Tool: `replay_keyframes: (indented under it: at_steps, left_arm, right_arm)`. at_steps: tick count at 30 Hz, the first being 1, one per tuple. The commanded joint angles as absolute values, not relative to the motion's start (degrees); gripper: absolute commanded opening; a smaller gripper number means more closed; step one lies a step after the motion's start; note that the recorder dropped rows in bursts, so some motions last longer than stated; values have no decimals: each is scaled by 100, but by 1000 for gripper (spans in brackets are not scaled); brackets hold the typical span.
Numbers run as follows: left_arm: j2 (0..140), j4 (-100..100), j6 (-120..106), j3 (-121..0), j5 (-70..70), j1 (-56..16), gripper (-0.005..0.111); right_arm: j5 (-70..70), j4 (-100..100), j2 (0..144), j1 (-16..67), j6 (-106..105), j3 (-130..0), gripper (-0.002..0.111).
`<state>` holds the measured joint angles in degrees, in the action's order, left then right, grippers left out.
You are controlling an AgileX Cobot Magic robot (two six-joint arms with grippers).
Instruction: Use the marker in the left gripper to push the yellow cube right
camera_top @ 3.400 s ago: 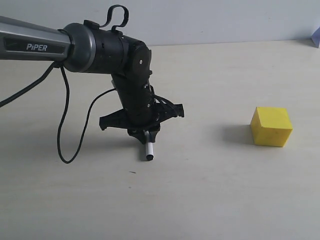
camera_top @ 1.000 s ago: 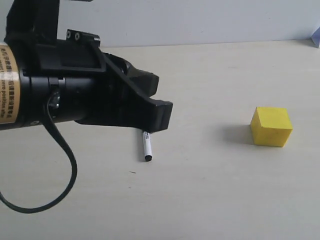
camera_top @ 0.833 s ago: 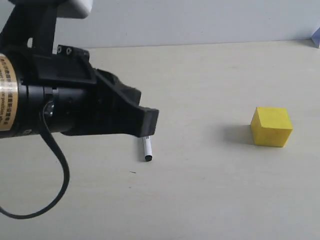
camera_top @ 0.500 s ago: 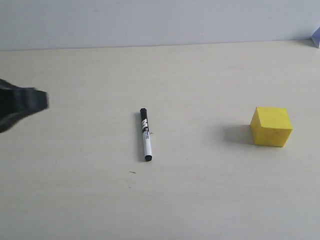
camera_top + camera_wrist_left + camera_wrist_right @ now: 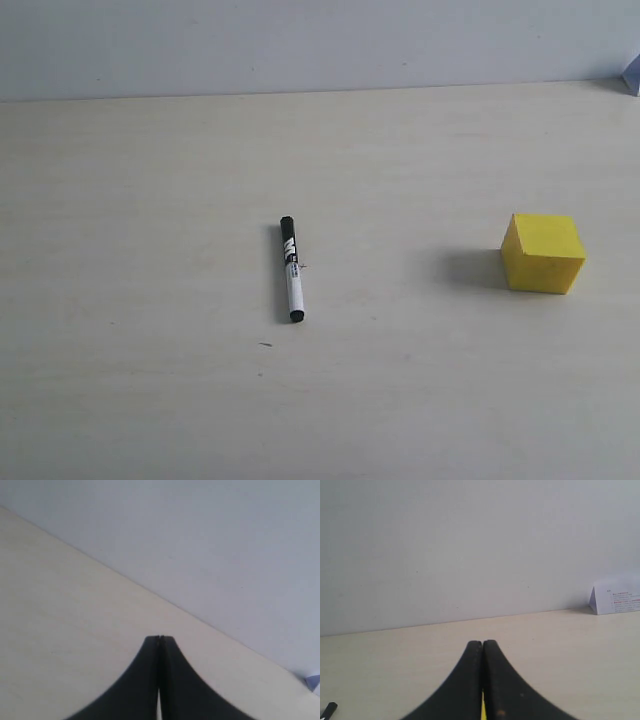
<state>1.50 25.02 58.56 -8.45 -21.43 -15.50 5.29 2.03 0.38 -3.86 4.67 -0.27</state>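
Observation:
The marker (image 5: 291,270) lies loose on the table in the exterior view, black cap end pointing away, white barrel toward the front. The yellow cube (image 5: 543,253) sits apart from it at the right. No arm shows in the exterior view. In the left wrist view my left gripper (image 5: 160,639) is shut with nothing between its jaws, over bare table. My right gripper (image 5: 482,643) is shut too; a sliver of the yellow cube (image 5: 482,711) shows through the gap behind its jaws, and the marker's tip (image 5: 329,710) peeks in at the frame's edge.
A pale wooden table (image 5: 150,150) runs back to a grey-white wall. A folded white paper card (image 5: 615,600) stands at the table's far right by the wall; its corner (image 5: 632,72) shows in the exterior view.
The left arm, which stood over the marker, has let it go and drawn back out of the exterior view to the left. The marker stays lying where it was; the cube has not moved.

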Motion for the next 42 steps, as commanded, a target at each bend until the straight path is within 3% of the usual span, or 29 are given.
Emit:
replay_keyframes:
  at_steps: [1, 14, 22, 42]
  left_arm:
    - [0, 2505, 5618, -485, -2074, -1360, 0]
    - [0, 2364, 5069, 0, -1474, -1360, 0]
    - [0, 40, -109, 0, -943, -1346, 0]
    - [0, 80, -261, 0, -1059, -978, 0]
  right_arm:
    - [501, 221, 0, -370, 456, 0, 0]
    - [501, 221, 0, -370, 456, 0, 0]
    - [501, 221, 0, -370, 456, 0, 0]
    - [501, 221, 0, -370, 456, 0, 0]
